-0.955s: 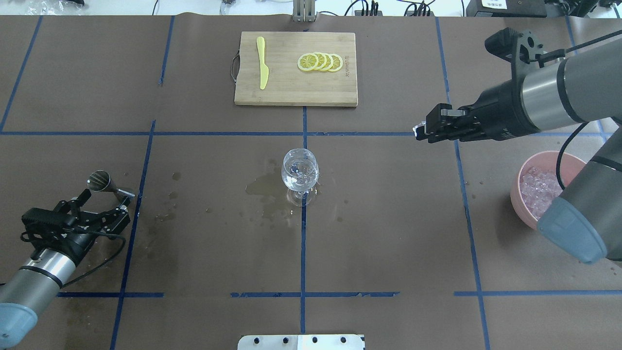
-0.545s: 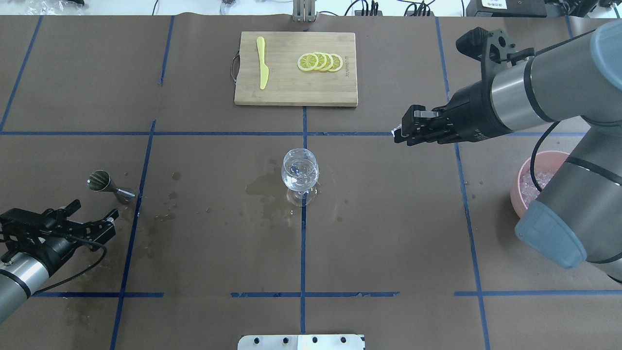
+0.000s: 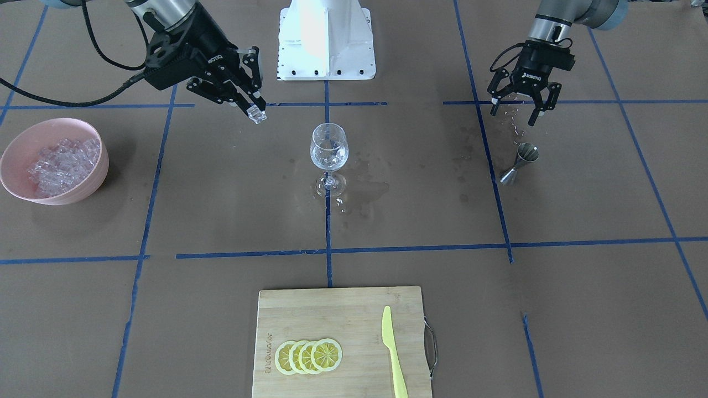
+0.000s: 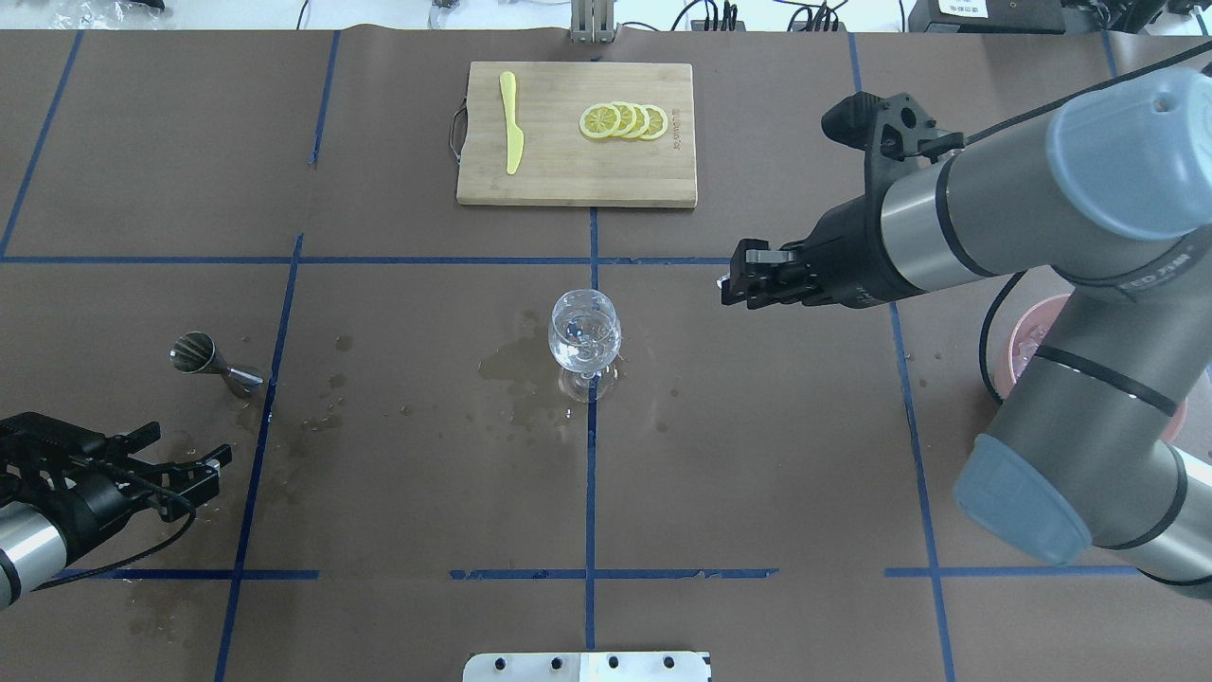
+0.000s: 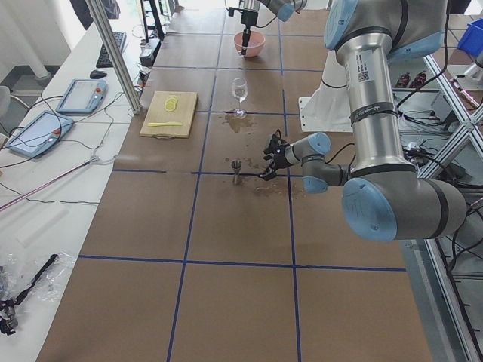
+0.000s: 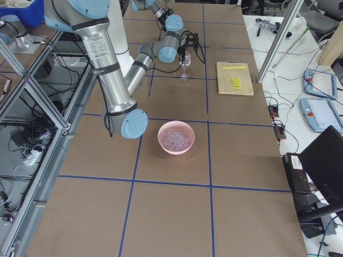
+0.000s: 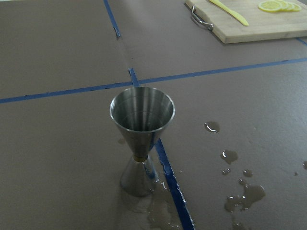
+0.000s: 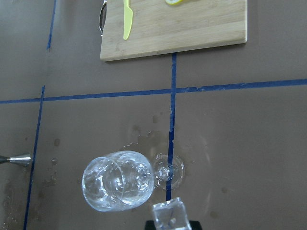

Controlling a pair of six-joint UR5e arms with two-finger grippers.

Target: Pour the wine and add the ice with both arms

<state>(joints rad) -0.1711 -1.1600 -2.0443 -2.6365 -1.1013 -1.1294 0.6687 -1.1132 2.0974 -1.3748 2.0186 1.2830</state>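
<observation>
Since the earlier frames the right gripper (image 4: pixel 725 284) has travelled closer to the wine glass (image 4: pixel 585 339), while the left gripper (image 4: pixel 187 449) has drawn back from the jigger (image 4: pixel 203 357), further from the glass.

The right gripper's fingers are pinched on one ice cube (image 3: pixel 256 114). The cube is in the air, near the glass but not yet over its rim; in the right wrist view it sits just beside the bowl of the glass. The left gripper hangs with fingers spread and empty, well apart from the glass on its other side, and the jigger stands upright and released between them.

The pouring looks finished: a little clear wine (image 3: pixel 329 160) sits low in the glass, and a wet patch (image 4: pixel 512 366) lies on the table touching the glass's foot. Glassy shapes inside the glass may be cubes already added, though I cannot be sure. What remains is carrying this cube over the rim and releasing it; more ice (image 3: pixel 60 160) waits in the pink bowl (image 3: pixel 83 192), well apart from the glass.
</observation>
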